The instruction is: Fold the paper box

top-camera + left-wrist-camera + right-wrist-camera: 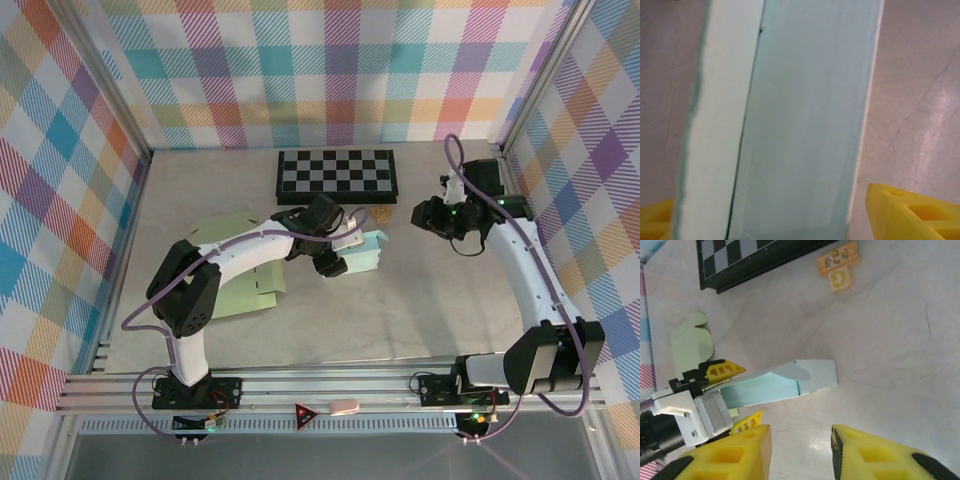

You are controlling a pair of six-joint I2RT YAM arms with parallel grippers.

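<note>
Right wrist view tells it best: the left gripper (751,391) has its yellow fingers on either side of the pale blue paper box (785,385) and appears to be open around it. The opened-up sleeve stands near the middle of the table (880,340), probably so the free end faces the other arm. The right gripper (800,450) hovers just short of that end with its jaws partly open and nothing between them (likely waiting to push a flap in). A green sheet (240,280) lies flat beside the left arm, apart from the box. The chessboard (335,175) sits further back.
</note>
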